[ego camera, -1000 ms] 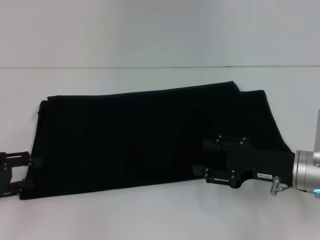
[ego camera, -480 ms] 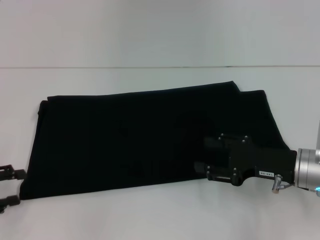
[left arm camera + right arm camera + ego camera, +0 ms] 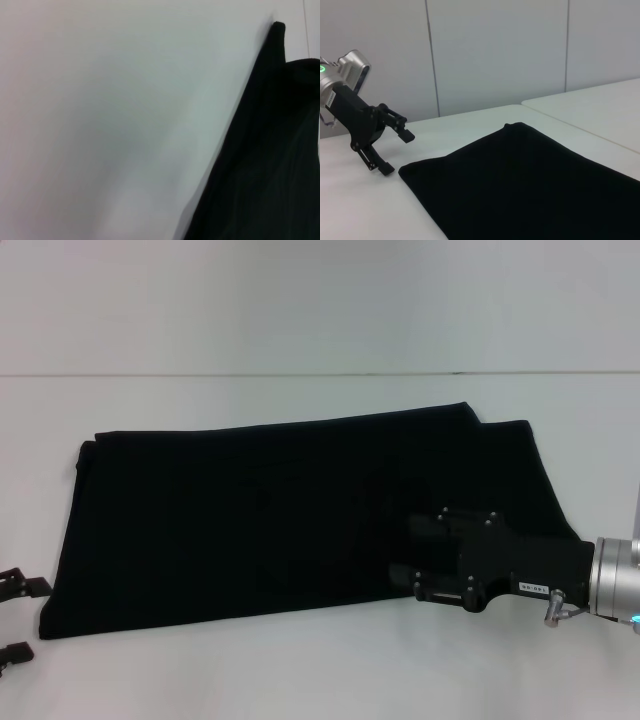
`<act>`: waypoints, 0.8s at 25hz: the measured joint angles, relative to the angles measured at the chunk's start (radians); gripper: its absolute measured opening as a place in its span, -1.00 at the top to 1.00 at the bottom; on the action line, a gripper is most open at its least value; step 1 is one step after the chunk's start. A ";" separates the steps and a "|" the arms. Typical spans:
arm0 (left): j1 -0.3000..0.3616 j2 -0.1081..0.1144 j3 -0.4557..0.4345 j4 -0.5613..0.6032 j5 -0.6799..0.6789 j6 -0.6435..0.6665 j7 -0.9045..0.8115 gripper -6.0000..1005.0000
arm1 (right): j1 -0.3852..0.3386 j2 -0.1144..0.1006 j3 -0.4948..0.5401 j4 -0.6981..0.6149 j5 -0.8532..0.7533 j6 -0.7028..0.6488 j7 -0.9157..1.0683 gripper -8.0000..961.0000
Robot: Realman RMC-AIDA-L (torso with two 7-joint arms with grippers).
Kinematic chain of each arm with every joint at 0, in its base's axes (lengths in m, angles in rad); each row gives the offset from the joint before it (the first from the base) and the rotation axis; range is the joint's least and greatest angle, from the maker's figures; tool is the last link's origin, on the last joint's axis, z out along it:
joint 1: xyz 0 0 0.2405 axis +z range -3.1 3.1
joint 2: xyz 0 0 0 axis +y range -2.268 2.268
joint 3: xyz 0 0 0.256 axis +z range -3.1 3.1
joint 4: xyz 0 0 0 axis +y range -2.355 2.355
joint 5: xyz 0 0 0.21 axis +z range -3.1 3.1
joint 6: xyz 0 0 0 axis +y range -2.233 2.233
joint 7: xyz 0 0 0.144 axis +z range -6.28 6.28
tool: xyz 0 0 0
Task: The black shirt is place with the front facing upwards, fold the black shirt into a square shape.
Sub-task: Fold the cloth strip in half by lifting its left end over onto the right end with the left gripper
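Shirt (image 3: 280, 515) on table (image 3: 300, 670) — grippers (image 3: 18, 618) (image 3: 425, 560) flanking

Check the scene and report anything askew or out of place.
The black shirt is folded into a long band, not a square, and its edges are uneven: at the robot's right end one layer juts past the other. The left gripper is open, off the cloth beside its left end; the right gripper is over the near right edge.

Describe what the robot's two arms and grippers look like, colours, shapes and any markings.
The right gripper is a blocky matte black housing with small silver screws and a little white label, joined to a silver metal wrist cylinder with a small connector and a blue-green light. The left gripper has two slim black fingers on linkages, a black body and a silver wrist showing a green light.
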 joint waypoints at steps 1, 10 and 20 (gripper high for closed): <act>-0.001 -0.001 0.000 -0.002 0.000 -0.003 0.000 -0.83 | 0.000 0.000 0.000 0.000 0.000 0.000 0.000 -0.51; -0.006 -0.006 0.000 -0.015 -0.002 -0.032 -0.013 -0.85 | -0.001 0.000 -0.001 0.003 0.000 -0.003 0.000 -0.51; -0.036 -0.016 0.009 -0.016 0.000 -0.056 -0.023 -0.84 | -0.003 0.002 -0.001 0.006 0.000 -0.004 0.000 -0.51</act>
